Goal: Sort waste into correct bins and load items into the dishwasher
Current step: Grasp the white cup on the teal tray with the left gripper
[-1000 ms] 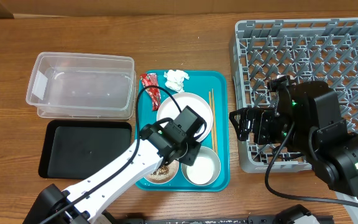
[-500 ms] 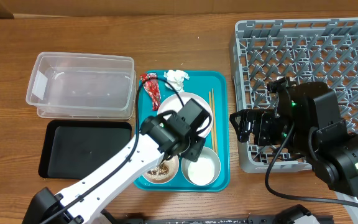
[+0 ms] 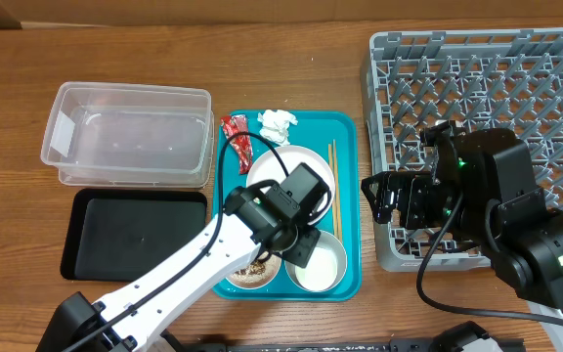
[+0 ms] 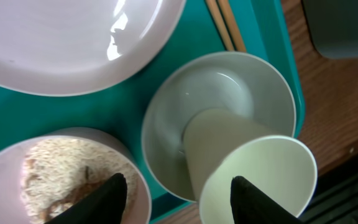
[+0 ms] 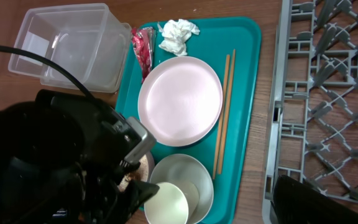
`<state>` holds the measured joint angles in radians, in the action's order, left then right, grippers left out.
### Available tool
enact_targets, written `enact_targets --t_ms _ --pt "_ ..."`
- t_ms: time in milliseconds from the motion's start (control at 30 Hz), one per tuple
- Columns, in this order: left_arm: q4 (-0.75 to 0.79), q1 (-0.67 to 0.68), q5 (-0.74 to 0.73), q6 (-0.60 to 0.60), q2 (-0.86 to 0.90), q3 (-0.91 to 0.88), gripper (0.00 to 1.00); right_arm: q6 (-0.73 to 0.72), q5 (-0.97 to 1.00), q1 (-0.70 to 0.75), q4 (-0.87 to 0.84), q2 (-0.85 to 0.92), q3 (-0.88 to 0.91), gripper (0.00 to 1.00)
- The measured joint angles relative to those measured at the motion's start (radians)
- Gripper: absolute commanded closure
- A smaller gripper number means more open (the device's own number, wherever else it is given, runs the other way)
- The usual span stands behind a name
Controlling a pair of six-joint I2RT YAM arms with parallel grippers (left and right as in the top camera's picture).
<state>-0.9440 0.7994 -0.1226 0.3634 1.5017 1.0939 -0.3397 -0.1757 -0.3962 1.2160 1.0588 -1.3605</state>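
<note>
White cup (image 4: 244,158) stands upright in empty bowl (image 4: 229,78), lower right of frame; left end effector (image 4: 182,198) spread open astride it, prob. to lift it out first. Beyond: plate (image 4: 61,37), chopsticks (image 4: 225,28). Right end effector (image 3: 375,196) near rack (image 3: 477,78), open.

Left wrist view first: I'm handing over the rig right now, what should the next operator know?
Left gripper: open, hovering over the cup standing in the empty bowl.
Right gripper: beside the rack's edge, open.
Plate, chopsticks, wrapper, tissue and rice bowl all sit on the teal tray.
Tub, black tray and rack hold nothing.
Done: nothing sorted or loaded.
Left: everything.
</note>
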Motion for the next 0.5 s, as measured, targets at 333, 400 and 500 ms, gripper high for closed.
enact_targets --t_ms 333,400,500 --pt "0.028 0.019 -0.027 -0.001 0.002 -0.05 0.73 -0.001 0.0 0.0 0.0 0.0 0.0 0.0" --pt "0.038 0.019 -0.025 -0.001 0.004 -0.058 0.81 -0.001 0.0 0.0 0.0 0.0 0.0 0.0" --pt "0.05 0.019 -0.023 0.001 0.006 -0.062 0.96 0.0 0.0 0.0 0.0 0.0 0.0 0.0"
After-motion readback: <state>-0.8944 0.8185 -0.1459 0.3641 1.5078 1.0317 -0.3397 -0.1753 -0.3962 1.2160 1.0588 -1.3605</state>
